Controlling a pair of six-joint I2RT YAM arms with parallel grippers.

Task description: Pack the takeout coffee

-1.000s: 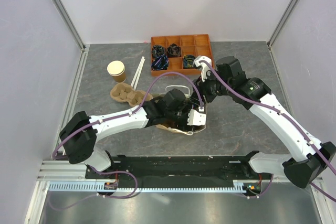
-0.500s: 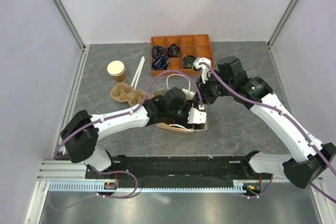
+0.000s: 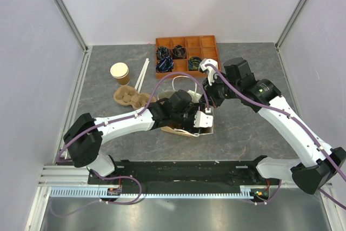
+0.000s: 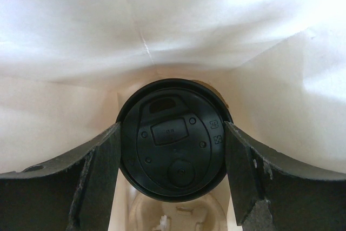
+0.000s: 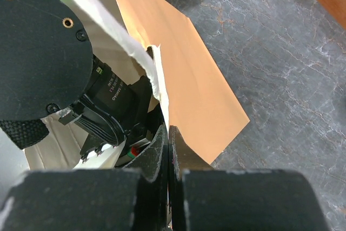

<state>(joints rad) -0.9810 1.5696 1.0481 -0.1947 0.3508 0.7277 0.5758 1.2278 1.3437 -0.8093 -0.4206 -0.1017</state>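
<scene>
- The takeout coffee (image 4: 173,150), a small brown paper cup under a round black plastic lid, fills the centre of the left wrist view. Its lid faces the camera and white paper walls surround it.
- The left gripper (image 4: 172,133) clasps it, jaws set wide, with one dark finger (image 4: 97,177) against each side of the lid.
- The cup sits inside the paper bag (image 5: 200,90), brown kraft outside and white within, at the middle of the overhead frame.
- The right gripper (image 5: 168,133) is pinched fully closed on the bag's torn edge, at the lower centre of the right wrist view.
- A beige moulded pulp carrier (image 3: 130,97) lies just left of the bag.
- A lidless tan cup (image 3: 119,72) stands above the carrier, with thin white sticks (image 3: 142,74) beside it.
- An orange compartment tray (image 3: 186,53) sits at top centre, dark items in several cells.
- All rest on a grey marbled tabletop (image 3: 243,128).
</scene>
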